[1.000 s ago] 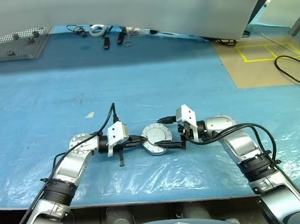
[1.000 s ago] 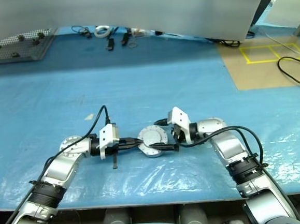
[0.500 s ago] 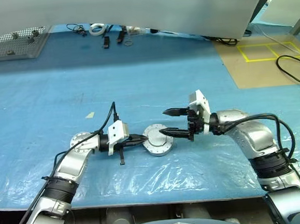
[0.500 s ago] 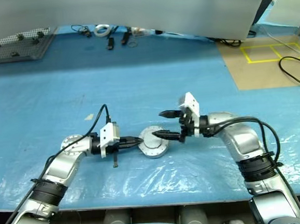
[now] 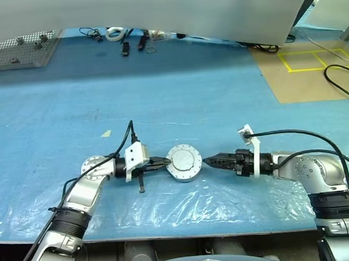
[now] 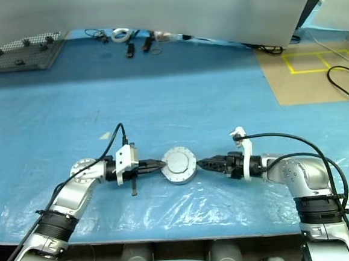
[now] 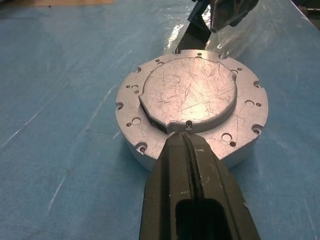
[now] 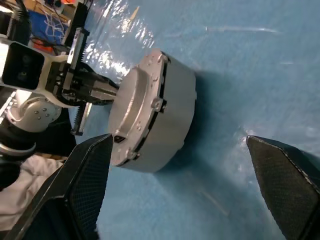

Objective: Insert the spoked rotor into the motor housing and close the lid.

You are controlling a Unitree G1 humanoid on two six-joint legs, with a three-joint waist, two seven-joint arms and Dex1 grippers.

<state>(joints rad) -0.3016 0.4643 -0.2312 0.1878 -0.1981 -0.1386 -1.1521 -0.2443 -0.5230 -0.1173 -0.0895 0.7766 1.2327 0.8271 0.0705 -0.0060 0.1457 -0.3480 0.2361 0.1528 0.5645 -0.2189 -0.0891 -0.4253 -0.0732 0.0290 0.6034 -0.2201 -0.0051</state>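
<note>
While flat on the blue sheet (image 5: 159, 95), lid (image 5: 184, 159) seated on housing (image 5: 185, 177), between both grippers.

Left gripper (image 5: 164, 162) clenched, tips touching the lid's rim; right gripper (image 5: 212, 161) released, just beside and clear, jaws wide.

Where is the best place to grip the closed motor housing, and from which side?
Probably grip the motor housing across its straight round side wall, from its free right side with the open right gripper; the lid on top is flat, and the shut left gripper occupies the left.
</note>
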